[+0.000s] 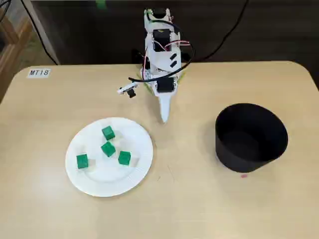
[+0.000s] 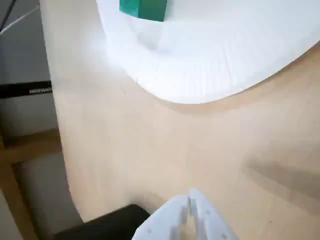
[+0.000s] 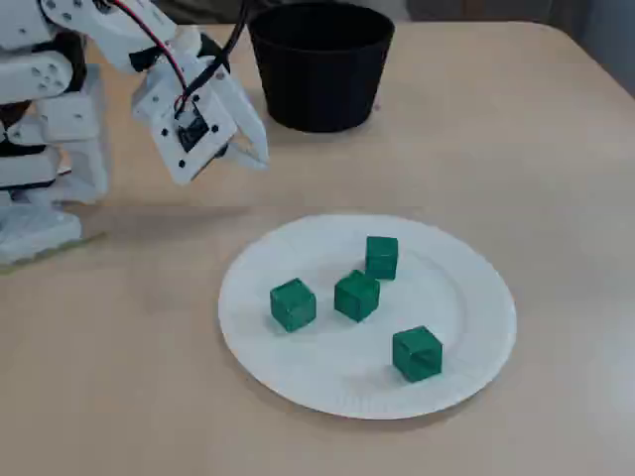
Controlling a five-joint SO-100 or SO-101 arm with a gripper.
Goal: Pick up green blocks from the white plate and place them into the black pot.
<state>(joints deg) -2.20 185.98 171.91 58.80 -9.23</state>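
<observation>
Green blocks [image 1: 108,149], four of them as far as we can count, are all sitting on the white plate [image 1: 99,180]. Three are bunched around the plate's middle and one is off toward its left side in the fixed view from above. The wrist view only catches one of them, right at the top edge of the picture, with the plate's rim curving below it.

The claw [image 1: 164,119] is off the plate entirely, hanging over bare worktop [image 1: 199,209] just past the plate's upper-right rim in that same view. We read it as clenched and empty: the wrist view shows the two white fingers pressed together with only a thin seam between them, and nothing green is anywhere near them.

The black pot [image 1: 249,149] stands well apart from the plate, off to the plate's right in the view from above. We can't spot any green inside it, though the interior is pretty dark, so take that with a grain of salt.

So our guess is the job is basically at square one. No block has been lifted and none dropped in, and all four trips from plate to pot are left to do. First up would be opening the claw and getting it over a block.
</observation>
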